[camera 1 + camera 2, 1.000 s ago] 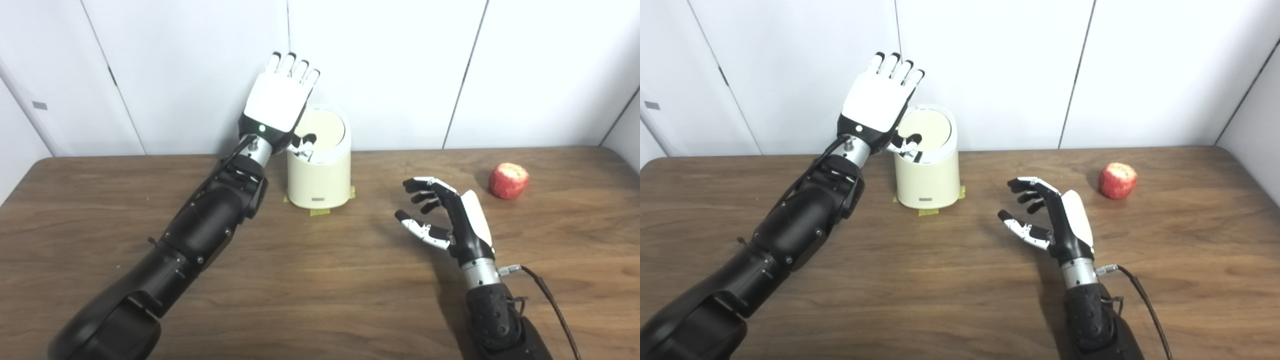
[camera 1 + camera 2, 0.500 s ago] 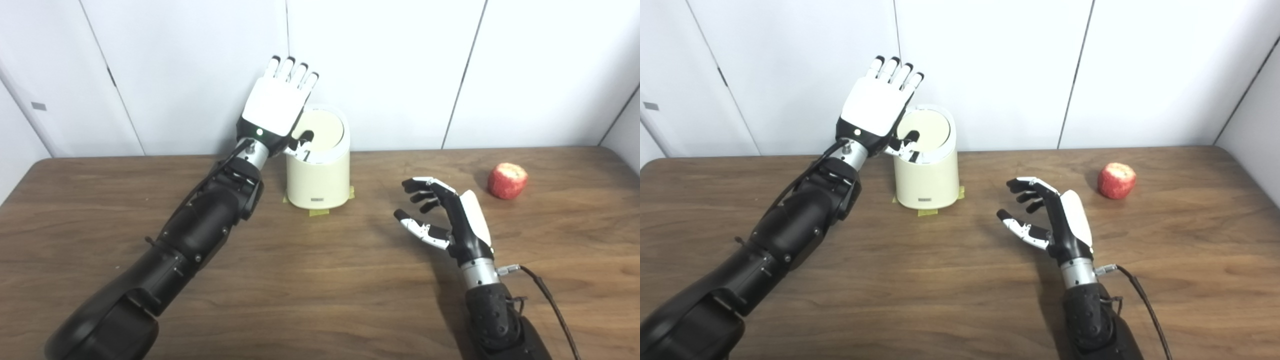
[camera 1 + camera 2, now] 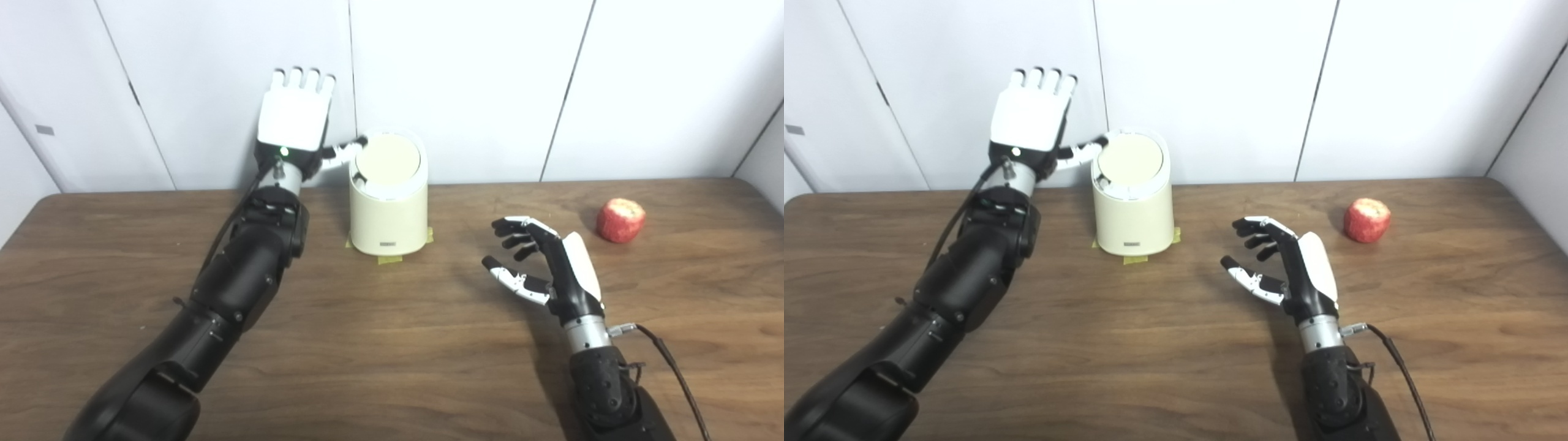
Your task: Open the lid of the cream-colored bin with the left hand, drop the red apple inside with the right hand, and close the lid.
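The cream-colored bin (image 3: 388, 208) stands at the back middle of the table, its round lid (image 3: 388, 159) lying flat and tilted toward me. My left hand (image 3: 293, 116) is raised to the left of the bin, fingers straight up and apart, its thumb reaching to the lid's left edge. The red apple (image 3: 621, 220) rests at the far right of the table. My right hand (image 3: 545, 269) hovers open over the table's middle right, fingers curled loosely, well short of the apple and holding nothing.
The bin is fixed with yellow tape (image 3: 390, 258) at its base. A white panelled wall (image 3: 490, 86) rises just behind the table's back edge. A cable (image 3: 667, 361) trails from my right wrist.
My left hand has swung left, off the top of the bin, to stand beside it with only the thumb at the lid. The lid now shows whole. The right hand stayed put.
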Controlling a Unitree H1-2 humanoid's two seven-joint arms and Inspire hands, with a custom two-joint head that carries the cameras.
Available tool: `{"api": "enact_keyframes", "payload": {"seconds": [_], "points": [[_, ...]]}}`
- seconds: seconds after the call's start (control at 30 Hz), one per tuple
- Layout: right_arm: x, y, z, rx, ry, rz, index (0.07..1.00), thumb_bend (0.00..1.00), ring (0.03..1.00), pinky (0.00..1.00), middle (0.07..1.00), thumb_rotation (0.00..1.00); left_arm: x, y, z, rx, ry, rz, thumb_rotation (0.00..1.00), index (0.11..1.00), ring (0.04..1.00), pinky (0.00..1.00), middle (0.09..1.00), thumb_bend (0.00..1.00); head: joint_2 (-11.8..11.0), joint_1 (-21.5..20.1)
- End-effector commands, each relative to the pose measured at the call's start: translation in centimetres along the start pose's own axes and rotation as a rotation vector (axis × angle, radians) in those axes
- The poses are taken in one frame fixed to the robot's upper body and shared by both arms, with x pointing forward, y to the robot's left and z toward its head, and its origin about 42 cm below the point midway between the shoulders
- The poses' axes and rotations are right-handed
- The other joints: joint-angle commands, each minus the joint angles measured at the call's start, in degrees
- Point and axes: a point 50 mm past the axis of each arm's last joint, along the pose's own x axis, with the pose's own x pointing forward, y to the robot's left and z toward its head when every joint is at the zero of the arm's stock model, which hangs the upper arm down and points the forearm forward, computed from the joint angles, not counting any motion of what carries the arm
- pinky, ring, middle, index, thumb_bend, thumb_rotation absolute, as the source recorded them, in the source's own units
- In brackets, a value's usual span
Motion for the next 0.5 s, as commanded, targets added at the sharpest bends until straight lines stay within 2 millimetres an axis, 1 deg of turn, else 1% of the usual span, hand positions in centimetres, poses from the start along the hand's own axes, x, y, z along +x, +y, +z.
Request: {"api": "enact_keyframes", "payload": {"seconds": [0.0,0.03,0.13,0.23,0.33,0.37,0.4,0.47], "points": [[0.3,0.4,0.7,0.03,-0.023,-0.025,0.667,0.29,0.596,0.46,0.656,0.28,1.1,3.9,-0.9,-0.034,0.037,0.104,1.0,0.975,1.0,1.0,0.992,0.49,0.0,0.0],[0.4,0.4,0.7,0.028,-0.023,-0.023,0.668,0.29,0.6,0.47,0.659,0.28,0.9,4.3,-1.1,-0.049,0.037,0.118,1.0,0.965,1.0,1.0,0.984,0.48,-0.1,0.0],[0.5,0.4,0.6,0.024,-0.02,-0.024,0.668,0.29,0.61,0.48,0.663,0.31,-0.3,5.4,-2.1,-0.103,0.02,0.16,0.99,0.904,0.957,1.0,0.926,0.4,-0.1,0.0],[0.5,0.3,0.5,0.024,-0.022,-0.024,0.667,0.29,0.609,0.48,0.663,0.31,-2.2,5.6,-2.8,-0.144,0.008,0.176,1.0,0.893,0.94,1.0,0.912,0.38,-0.3,0.1],[0.5,0.3,0.4,0.032,-0.023,-0.022,0.666,0.29,0.61,0.48,0.661,0.29,-4.1,5.2,-3.3,-0.171,0.004,0.176,0.97,0.883,0.924,1.0,0.899,0.37,-0.4,0.1],[0.5,0.3,0.4,0.031,-0.024,-0.022,0.665,0.29,0.608,0.48,0.659,0.28,-4.7,4.7,-3.5,-0.18,0.007,0.169,0.96,0.881,0.922,1.0,0.897,0.37,-0.4,0.2],[0.5,0.2,0.4,0.031,-0.026,-0.022,0.663,0.29,0.608,0.48,0.658,0.27,-5.2,4.2,-3.7,-0.184,0.01,0.162,0.92,0.871,0.918,1.0,0.89,0.37,-0.4,0.4],[0.4,0.3,0.3,0.026,-0.019,-0.018,0.665,0.29,0.612,0.48,0.66,0.28,-5.7,3.1,-4.1,-0.187,0.016,0.14,0.92,0.871,0.917,1.0,0.886,0.38,-0.4,0.4]]}}
